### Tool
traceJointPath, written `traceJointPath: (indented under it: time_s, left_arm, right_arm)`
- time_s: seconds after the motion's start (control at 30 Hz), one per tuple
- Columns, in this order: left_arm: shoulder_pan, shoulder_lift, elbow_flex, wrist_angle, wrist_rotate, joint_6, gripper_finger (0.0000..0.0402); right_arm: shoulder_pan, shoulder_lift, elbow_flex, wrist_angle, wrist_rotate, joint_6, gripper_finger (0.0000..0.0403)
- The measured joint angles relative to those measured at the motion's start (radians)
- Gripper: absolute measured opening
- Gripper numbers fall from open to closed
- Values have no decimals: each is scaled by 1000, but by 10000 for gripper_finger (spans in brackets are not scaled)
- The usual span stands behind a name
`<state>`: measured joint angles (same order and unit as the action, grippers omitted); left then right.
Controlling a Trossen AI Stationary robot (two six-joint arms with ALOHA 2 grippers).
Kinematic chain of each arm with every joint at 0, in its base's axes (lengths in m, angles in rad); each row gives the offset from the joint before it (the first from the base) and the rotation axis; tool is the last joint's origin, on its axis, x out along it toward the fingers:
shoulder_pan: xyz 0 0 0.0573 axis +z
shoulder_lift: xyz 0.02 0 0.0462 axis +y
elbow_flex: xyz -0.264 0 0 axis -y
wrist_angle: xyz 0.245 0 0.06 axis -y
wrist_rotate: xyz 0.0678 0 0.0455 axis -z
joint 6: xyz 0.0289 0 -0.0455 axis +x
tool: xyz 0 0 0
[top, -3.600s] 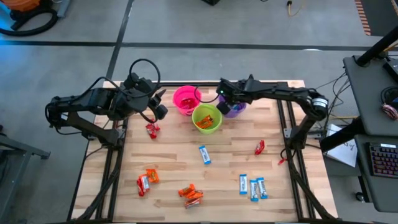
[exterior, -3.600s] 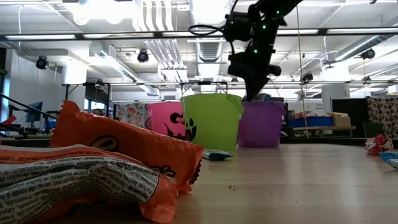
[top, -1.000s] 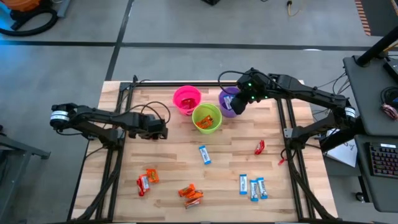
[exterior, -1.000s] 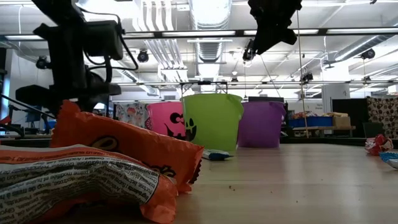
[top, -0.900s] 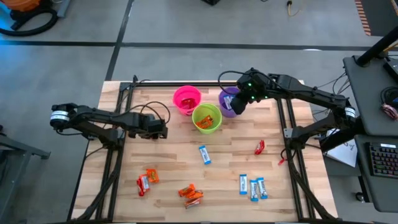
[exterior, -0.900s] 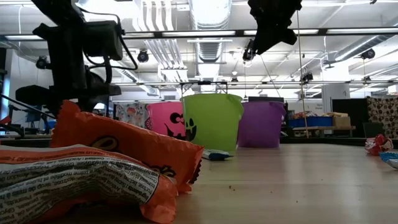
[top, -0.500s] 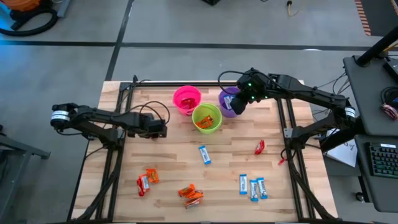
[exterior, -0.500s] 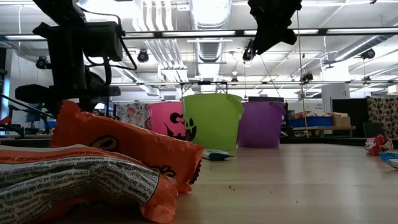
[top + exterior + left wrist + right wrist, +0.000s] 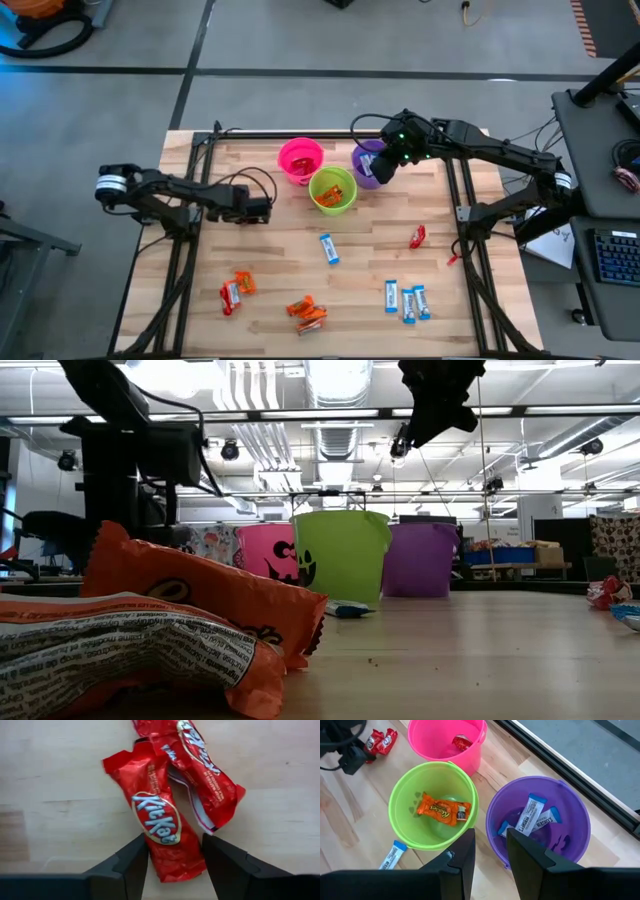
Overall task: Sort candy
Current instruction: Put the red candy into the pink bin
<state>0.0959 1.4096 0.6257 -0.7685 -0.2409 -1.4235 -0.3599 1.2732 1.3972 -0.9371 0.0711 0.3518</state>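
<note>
Candy is all over the desk (image 9: 370, 300): we count red bars (image 9: 162, 827) left of centre, orange ones (image 9: 305, 312) at the bottom, blue ones (image 9: 405, 300) lower right, plus some already in the cups. Largest first, the arms: we see the left claw (image 9: 174, 852) low over the red bars, fingers (image 9: 131, 865) apart either side of one. The right claw (image 9: 490, 847) hangs above the purple cup (image 9: 570, 805), fingers parted, nothing between. Green cup (image 9: 402, 790) and pink cup (image 9: 427, 747) sit beside it.
</note>
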Motion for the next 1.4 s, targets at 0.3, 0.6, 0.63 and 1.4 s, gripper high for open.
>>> traceJointPath:
  time_s: [0.3,0.6,0.63,1.4]
  left_arm:
    - [-1,48,22,11,5,0,87]
    - [0,43,75,-67,10,43,17]
    - [0,41,90,-90,18,54,16]
    - [192,1,707,-102,-61,856,19]
  right_arm:
    - [0,0,0,0,0,18,102]
    - [0,0,0,0,0,28,102]
    - [0,0,0,0,0,28,102]
    - [0,0,0,13,10,-11,102]
